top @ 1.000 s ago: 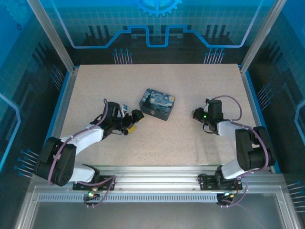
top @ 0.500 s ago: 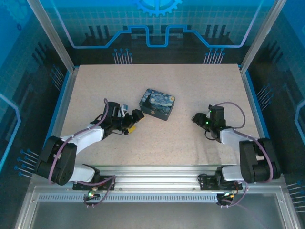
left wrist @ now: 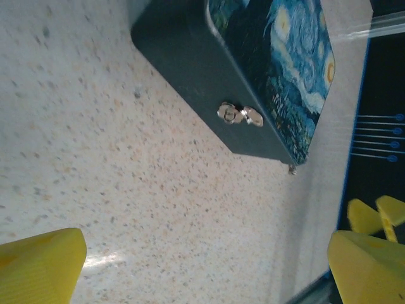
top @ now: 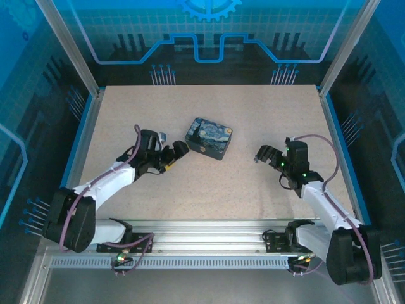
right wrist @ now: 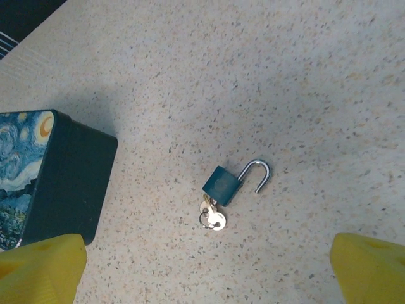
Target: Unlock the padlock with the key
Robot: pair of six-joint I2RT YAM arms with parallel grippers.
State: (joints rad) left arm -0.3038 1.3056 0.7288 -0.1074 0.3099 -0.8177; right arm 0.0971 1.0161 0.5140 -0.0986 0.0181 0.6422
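In the right wrist view a dark teal padlock (right wrist: 221,183) lies flat on the speckled table with its silver shackle (right wrist: 255,173) swung open. A key (right wrist: 212,218) on a small ring sticks out of its bottom end. My right gripper (right wrist: 205,272) hangs above it, open, with the yellow fingertips (right wrist: 41,269) wide apart and nothing between them. The top view shows the right gripper (top: 261,154) right of the tin. My left gripper (top: 177,152) is open beside the tin's left side, its yellow fingertips (left wrist: 38,266) empty.
A dark tin box (top: 209,137) with a starry-night lid sits mid-table between the arms. Its small metal latch (left wrist: 239,115) faces the left gripper. Blue rails and metal posts bound the table (top: 209,190) on the left, right and far sides.
The right arm has stretched out low, its wrist shifting right and toward the near edge while the gripper stays near the same spot. The left gripper edged slightly away from the tin.
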